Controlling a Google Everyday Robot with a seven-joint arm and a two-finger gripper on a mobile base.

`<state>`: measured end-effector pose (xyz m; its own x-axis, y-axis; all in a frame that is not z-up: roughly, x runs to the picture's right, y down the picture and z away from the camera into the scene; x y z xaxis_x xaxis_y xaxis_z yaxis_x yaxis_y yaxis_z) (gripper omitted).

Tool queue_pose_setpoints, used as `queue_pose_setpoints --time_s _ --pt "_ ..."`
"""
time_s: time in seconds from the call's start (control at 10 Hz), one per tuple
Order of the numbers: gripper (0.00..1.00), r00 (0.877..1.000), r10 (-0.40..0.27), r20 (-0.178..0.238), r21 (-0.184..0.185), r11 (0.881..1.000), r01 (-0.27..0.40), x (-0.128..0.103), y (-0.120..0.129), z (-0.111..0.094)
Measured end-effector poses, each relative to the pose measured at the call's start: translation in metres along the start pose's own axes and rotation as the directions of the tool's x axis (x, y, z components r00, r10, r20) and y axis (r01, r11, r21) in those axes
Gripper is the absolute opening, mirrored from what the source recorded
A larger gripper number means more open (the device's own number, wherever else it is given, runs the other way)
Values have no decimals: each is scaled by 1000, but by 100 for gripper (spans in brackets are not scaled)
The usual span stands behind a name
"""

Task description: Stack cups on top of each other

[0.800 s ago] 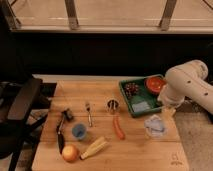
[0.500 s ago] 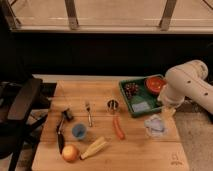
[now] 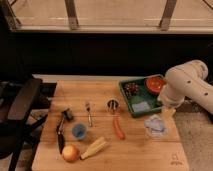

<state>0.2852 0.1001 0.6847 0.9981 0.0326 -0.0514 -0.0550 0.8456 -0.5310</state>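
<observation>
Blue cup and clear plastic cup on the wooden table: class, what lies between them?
In the camera view, an orange-red elongated food piece lies between the blue cup and the clear plastic cup; the gripper hangs beside the latter.

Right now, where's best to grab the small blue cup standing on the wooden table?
Its rim, from straight above: the small blue cup stands upright, mouth up. The gripper hangs far right, beside the green plastic tray.
</observation>
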Motion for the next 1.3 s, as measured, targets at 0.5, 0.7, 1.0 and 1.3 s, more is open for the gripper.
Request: queue_pose_setpoints --time_s 0.5,0.7,1.0,1.3 --pt "65 1000 0 0 0 1000 0 0 0 0" --pt "65 1000 0 0 0 1000 0 0 0 0" --pt "65 1000 0 0 1 1000 0 0 0 0" --pt "65 997 -47 61 -15 999 48 -24 -12 9"
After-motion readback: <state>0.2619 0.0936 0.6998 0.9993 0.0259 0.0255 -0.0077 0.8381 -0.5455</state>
